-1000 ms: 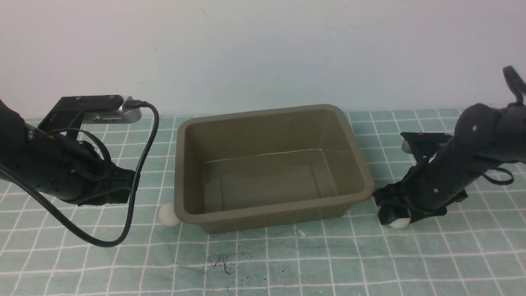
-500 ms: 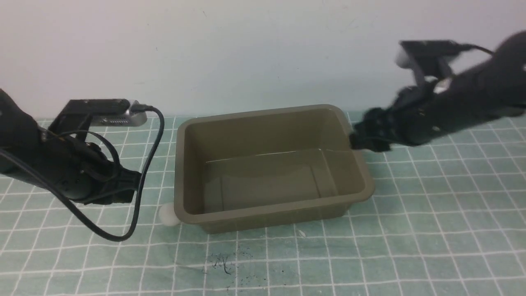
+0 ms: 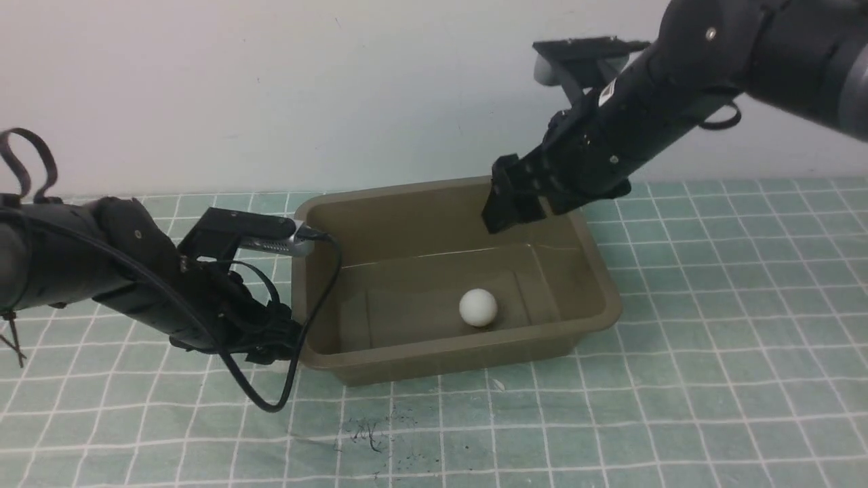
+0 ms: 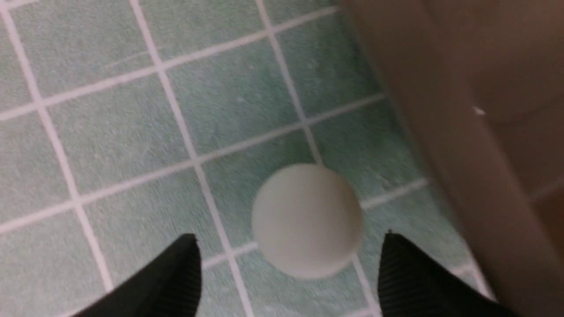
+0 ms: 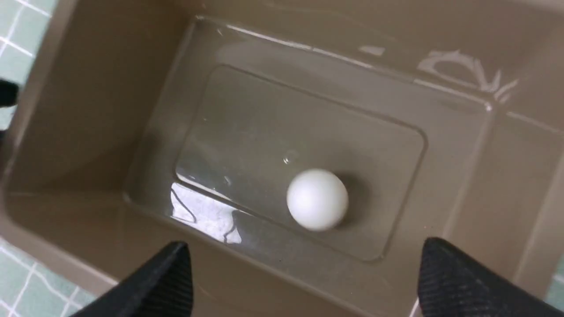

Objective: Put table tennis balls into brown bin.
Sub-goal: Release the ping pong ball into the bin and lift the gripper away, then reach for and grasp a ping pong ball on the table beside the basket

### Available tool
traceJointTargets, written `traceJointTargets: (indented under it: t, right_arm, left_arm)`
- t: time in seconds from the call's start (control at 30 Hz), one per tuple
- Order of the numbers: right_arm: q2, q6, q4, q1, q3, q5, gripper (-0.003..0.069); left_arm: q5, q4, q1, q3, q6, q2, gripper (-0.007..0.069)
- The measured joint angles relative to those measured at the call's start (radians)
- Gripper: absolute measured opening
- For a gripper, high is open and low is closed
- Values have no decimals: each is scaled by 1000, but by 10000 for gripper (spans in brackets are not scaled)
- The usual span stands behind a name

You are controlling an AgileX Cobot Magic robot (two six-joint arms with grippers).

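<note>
- Brown bin [image 3: 434,362] [image 4: 462,132] [image 5: 88,110]: rectangular olive-brown plastic tub with rounded corners, a flared rim and a glossy inside. It stands upright at the middle of the table, its long side towards the robot.
- Table tennis ball, first [image 3: 478,307] [image 5: 317,199]: plain white, lying on the floor of the bin, right of centre and towards the near wall. It touches no wall and no gripper.
- Table tennis ball, second [image 4: 307,220]: white, lying on the cloth outside the bin, just beside the bin's outer wall. It shows only in the left wrist view; in the front view the left gripper hides it.
- Left gripper [image 3: 278,342] [image 4: 288,246]: low over the cloth at the bin's near-left corner, fingers spread wide. The second ball sits between the two fingertips, with a gap showing on either side.
- Right gripper [image 3: 515,210] [image 5: 304,244]: raised above the far-right part of the bin and pointing down into it, fingers spread wide and holding nothing.
- Tablecloth [image 3: 712,339]: pale green with a white grid, covering the table.
- Scribble marks [image 3: 369,434]: small and dark, on the cloth in front of the bin.
- Cable [image 3: 271,400]: black, looping from the left wrist camera down to the cloth.
</note>
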State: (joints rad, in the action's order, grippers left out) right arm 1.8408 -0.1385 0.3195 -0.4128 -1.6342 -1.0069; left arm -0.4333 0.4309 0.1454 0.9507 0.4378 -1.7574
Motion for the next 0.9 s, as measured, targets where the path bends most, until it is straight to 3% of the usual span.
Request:
traceJointTargets:
  t: [0.47, 0.53, 0.63, 0.67, 0.83, 0.9]
  right_arm:
    - [-177, 1, -9, -1, -4, -16, 596]
    - [-187, 2, -9, -1, -4, -20, 594]
    - [-214, 3, -17, -1, -4, -47, 583]
    - [-222, 3, -23, -1, -4, -55, 578]
    - [-336, 22, -88, -1, -4, -143, 482]
    - [-414, 60, -144, -1, -4, -202, 388]
  left_arm:
    - [62, 107, 2, 2, 30, -69, 516]
    - [62, 125, 2, 5, 30, -80, 488]
    - [48, 123, 1, 9, 30, -82, 350]
    - [44, 116, 0, 9, 30, -81, 347]
    - [-65, 47, -39, 4, 28, 4, 353]
    - [-96, 39, -64, 4, 22, 78, 353]
